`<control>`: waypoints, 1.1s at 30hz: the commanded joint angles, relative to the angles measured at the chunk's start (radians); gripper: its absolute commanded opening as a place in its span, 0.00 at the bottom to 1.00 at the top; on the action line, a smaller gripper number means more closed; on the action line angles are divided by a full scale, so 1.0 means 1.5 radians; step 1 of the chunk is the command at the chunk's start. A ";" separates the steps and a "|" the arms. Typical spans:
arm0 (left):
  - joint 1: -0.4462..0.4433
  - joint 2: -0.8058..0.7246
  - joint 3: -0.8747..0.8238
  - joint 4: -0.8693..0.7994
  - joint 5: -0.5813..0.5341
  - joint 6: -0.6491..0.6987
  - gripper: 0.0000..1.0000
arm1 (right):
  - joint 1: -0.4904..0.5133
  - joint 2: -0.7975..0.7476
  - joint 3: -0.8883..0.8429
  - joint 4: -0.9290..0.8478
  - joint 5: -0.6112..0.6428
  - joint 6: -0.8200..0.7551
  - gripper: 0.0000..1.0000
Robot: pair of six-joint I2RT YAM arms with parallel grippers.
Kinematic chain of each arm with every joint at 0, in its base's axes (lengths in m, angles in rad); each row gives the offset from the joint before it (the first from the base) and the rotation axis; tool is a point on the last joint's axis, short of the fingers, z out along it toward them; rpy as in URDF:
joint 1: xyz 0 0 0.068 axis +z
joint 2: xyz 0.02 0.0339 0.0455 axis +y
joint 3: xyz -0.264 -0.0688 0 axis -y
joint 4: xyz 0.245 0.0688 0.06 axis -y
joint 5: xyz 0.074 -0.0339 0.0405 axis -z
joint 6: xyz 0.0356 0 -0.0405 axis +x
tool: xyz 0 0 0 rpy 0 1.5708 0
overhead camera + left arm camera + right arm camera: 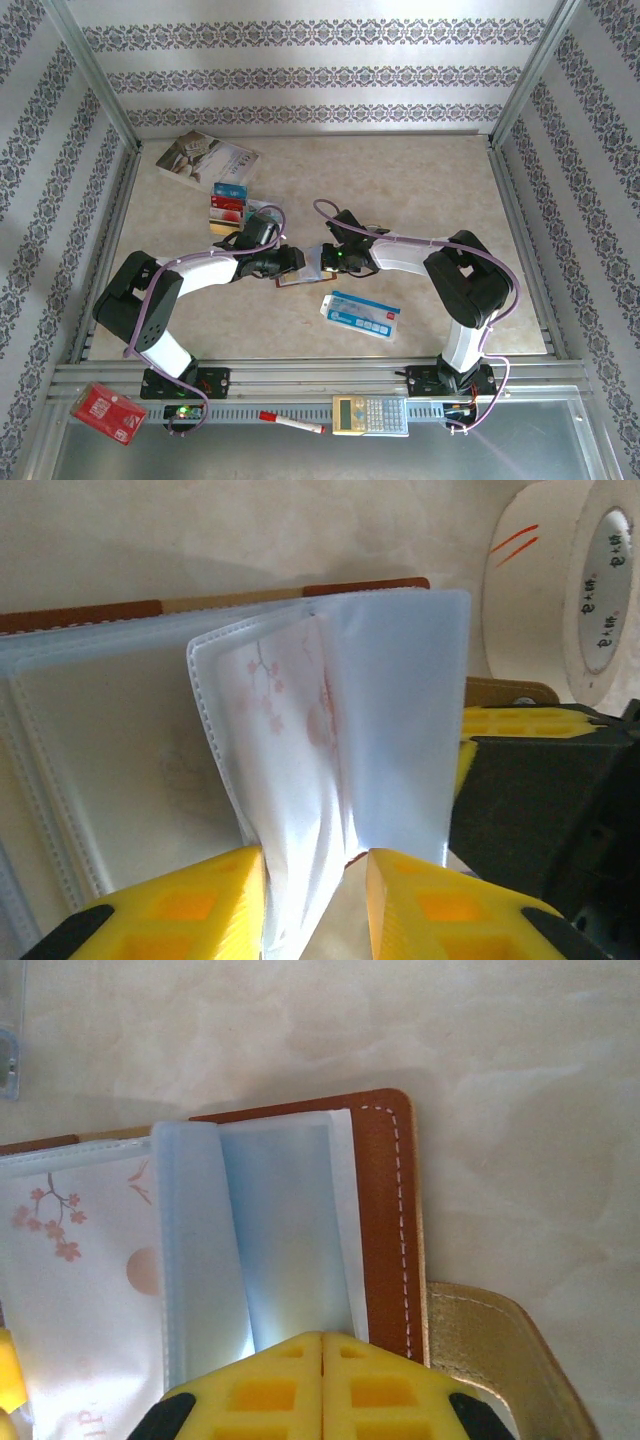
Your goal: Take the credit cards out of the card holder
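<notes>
So my left gripper [315, 905] is partly closed, around a clear sleeve with a cherry-blossom white card [290, 740] inside, and my right gripper [322, 1385] is fully shut, pressing the card holder [385, 1230] cover down right between both wrists

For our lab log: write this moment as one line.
left tool: around sleeve page | right tool: shut, at card holder edge | removed cards: stacked beside book
</notes>
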 commanded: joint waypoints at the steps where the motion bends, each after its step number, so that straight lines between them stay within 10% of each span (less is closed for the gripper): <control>1: -0.001 -0.003 0.020 -0.058 -0.033 0.028 0.32 | -0.009 -0.030 -0.014 -0.011 0.006 0.004 0.08; 16: -0.001 -0.083 0.021 -0.107 -0.082 0.058 0.32 | -0.020 -0.149 -0.004 -0.016 -0.010 -0.045 0.15; 33: -0.003 0.018 0.028 -0.021 -0.046 0.008 0.28 | 0.009 0.032 0.065 -0.012 -0.071 -0.022 0.12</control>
